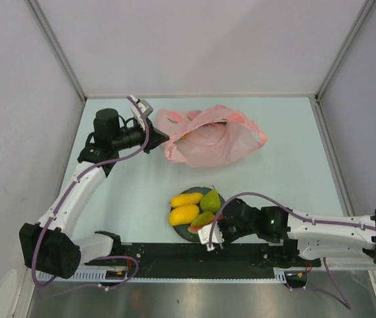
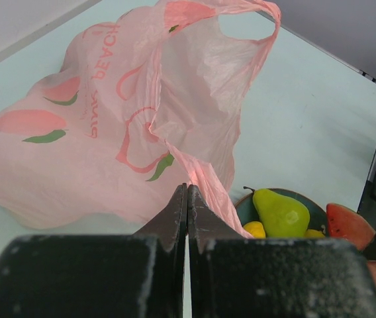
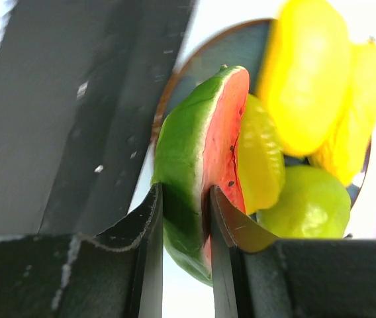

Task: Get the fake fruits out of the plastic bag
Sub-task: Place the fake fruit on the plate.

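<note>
The pink plastic bag (image 1: 211, 138) lies at the back middle of the table, its mouth raised; what is inside is hidden. My left gripper (image 1: 158, 138) is shut at its left edge, a twisted fold of the bag (image 2: 194, 165) at the fingertips (image 2: 178, 199). On the dark plate (image 1: 220, 196) lie two yellow mangoes (image 1: 187, 199), a green pear (image 1: 210, 200) and a red-yellow mango (image 1: 203, 218). My right gripper (image 1: 208, 235) is shut on the watermelon slice (image 3: 201, 152) at the plate's near edge. The pear (image 2: 282, 212) and the slice (image 2: 350, 225) also show in the left wrist view.
A black rail (image 1: 175, 255) runs along the near edge, right by the plate. White walls stand left, right and behind. Bare table lies right of the bag (image 1: 294, 165) and left of the plate (image 1: 128, 199).
</note>
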